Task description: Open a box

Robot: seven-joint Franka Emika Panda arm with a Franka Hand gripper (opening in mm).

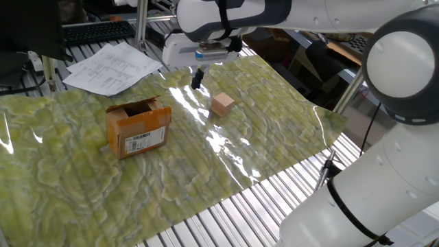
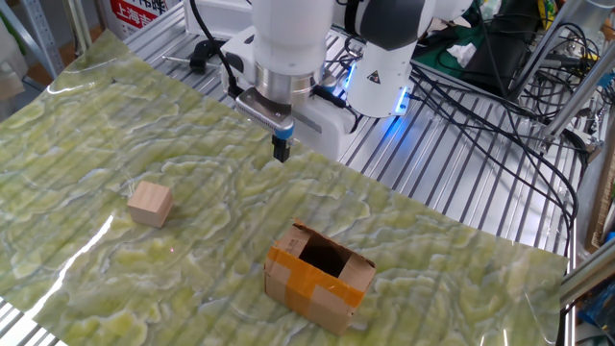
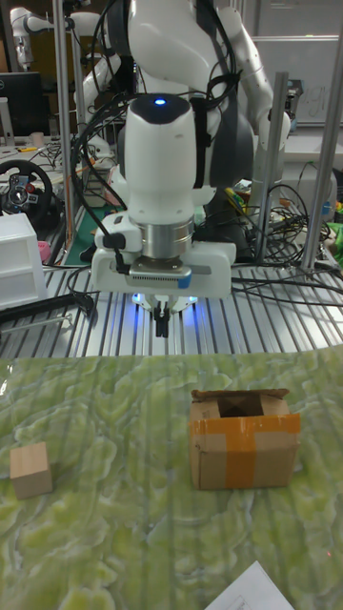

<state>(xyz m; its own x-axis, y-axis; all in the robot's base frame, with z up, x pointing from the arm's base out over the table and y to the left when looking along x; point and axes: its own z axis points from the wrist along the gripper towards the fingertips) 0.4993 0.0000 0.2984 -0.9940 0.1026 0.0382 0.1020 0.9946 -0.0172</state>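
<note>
The box is a small brown cardboard carton with orange tape and a white barcode label on one side. It stands on the green mat, its top flaps spread and its dark inside showing. My gripper hangs above the mat's far edge, well away from the box and clear of it. Its two black fingers are pressed together with nothing between them.
A small plain tan cube lies on the green patterned mat. Printed papers lie past the mat's far corner. Metal table slats, cables and the robot base surround the mat.
</note>
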